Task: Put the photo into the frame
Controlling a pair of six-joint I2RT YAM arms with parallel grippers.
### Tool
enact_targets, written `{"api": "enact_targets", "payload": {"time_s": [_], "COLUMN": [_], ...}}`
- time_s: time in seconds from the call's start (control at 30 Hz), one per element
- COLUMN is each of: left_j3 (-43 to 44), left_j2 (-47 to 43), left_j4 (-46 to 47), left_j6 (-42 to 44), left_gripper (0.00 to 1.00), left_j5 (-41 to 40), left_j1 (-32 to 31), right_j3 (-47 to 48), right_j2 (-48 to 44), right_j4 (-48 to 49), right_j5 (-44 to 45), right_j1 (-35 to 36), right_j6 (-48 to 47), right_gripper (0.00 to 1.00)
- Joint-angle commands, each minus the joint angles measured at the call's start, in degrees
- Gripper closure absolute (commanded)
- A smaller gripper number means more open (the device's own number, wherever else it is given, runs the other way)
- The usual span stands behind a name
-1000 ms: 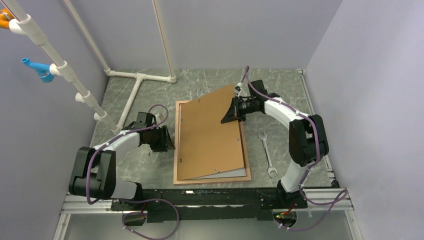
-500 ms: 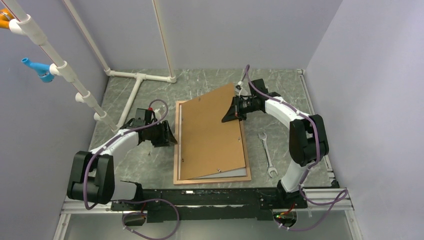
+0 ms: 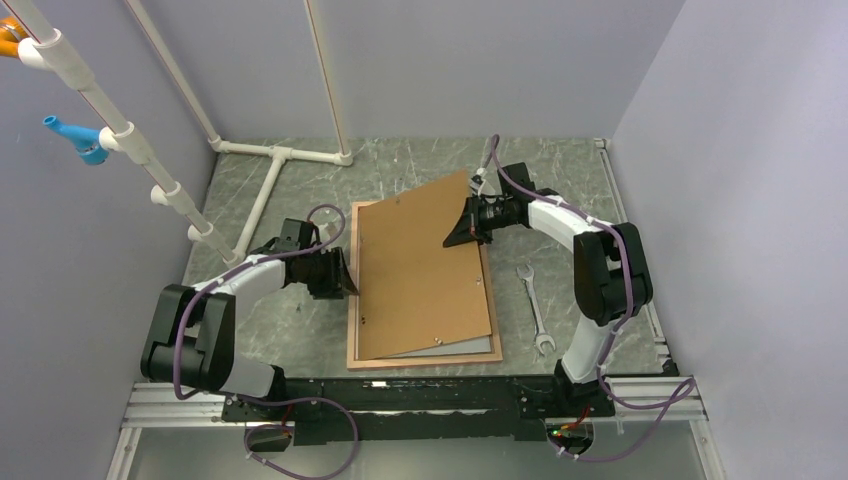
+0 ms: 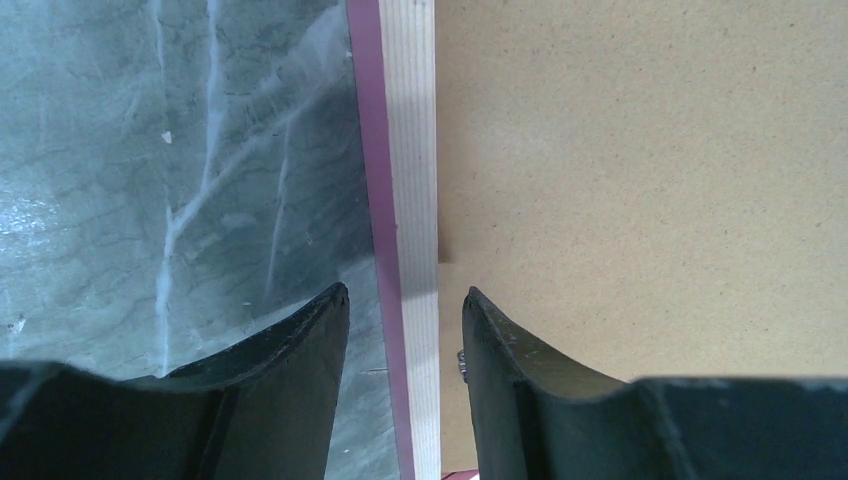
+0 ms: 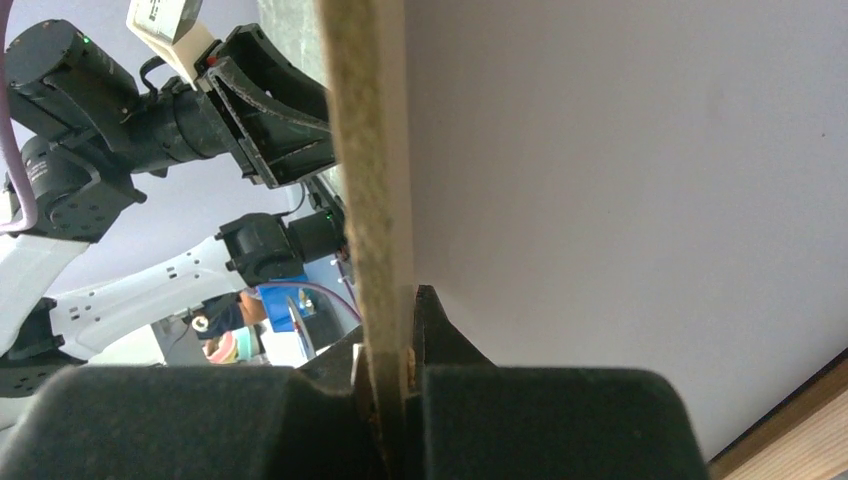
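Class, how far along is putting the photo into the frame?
Done: the frame lies flat, with a pale sheet inside it; whether that is the photo is unclear. In hand: the right gripper clamps the brown backing board, tilted above; the left gripper, jaws open, straddles the frame's left rail. Left: lower the board.

Most of frame (image 3: 420, 362) under backing board (image 3: 420, 270)

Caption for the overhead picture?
Right gripper holds the backing board tilted over the frame; left gripper open at its edge.
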Motion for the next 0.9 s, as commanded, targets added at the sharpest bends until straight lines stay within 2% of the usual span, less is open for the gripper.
{"api": "enact_targets", "payload": {"time_s": [0.0,0.23,0.37,0.4,0.47,0.5,0.7,0.87], "left_j3": [1.47,1.62,1.71,1.77,1.86,1.9,1.87,1.77], "left_j2": [-0.21,-0.58,-1.02,-1.11,-1.21,-1.16,-0.9,-0.79], "left_j4": [1.5,1.61,1.21,1.26,1.19,1.21,1.37,1.27], "left_j6": [0.43,0.15,0.16,0.14,0.15,0.15,0.15,0.36], "left_gripper": [0.5,0.48,0.46,0.46,0.46,0.46,0.46,0.46], "left_j5": [0.22,0.65,0.5,0.52,0.48,0.55,0.89,0.91], "left_j1": [-0.52,-0.62,-0.62,-0.62,-0.62,-0.67,-0.71,-0.8], "right_j3": [-1.87,-2.19,-2.02,-1.75,-1.08,-1.04,-2.97,-2.84], "right_j2": [2.11,4.22,4.41,4.45,4.29,4.14,4.09,4.08], "right_j4": [5.96,5.21,3.52,3.03,2.1,2.03,3.93,3.23], "right_j5": [3.35,5.88,7.37,7.71,9.25,9.67,9.83,11.35], "right_j1": [1.26,2.6,2.71,2.8,3.15,3.27,3.63,3.72], "right_j6": [-0.6,-0.7,-1.29,-1.49,-1.74,-1.62,0.72,0.32], "right_gripper": [1.0,1.0,0.94,0.91,0.77,0.74,0.7,0.5]}}
